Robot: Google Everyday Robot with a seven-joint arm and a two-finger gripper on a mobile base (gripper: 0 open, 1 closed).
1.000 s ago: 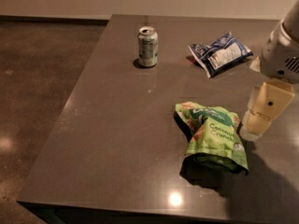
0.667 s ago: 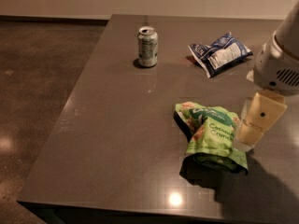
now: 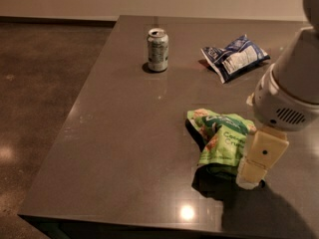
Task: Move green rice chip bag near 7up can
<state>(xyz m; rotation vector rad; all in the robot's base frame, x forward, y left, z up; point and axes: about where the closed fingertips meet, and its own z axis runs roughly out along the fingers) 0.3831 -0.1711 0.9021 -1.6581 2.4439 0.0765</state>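
Note:
The green rice chip bag (image 3: pixel 222 141) lies crumpled on the dark table (image 3: pixel 124 133), right of centre and towards the front. The 7up can (image 3: pixel 157 50) stands upright at the back, left of centre, well apart from the bag. My gripper (image 3: pixel 253 171) hangs from the white arm (image 3: pixel 291 86) on the right and sits at the bag's right front edge, covering part of it.
A blue-and-white snack bag (image 3: pixel 234 57) lies at the back right of the table. The table's left edge (image 3: pixel 75 113) and front edge drop to a brown floor (image 3: pixel 40 83). A wall runs behind the table.
The arm and gripper have moved left and down, from beside the bag's right side onto its right front edge. The bag and can have not moved.

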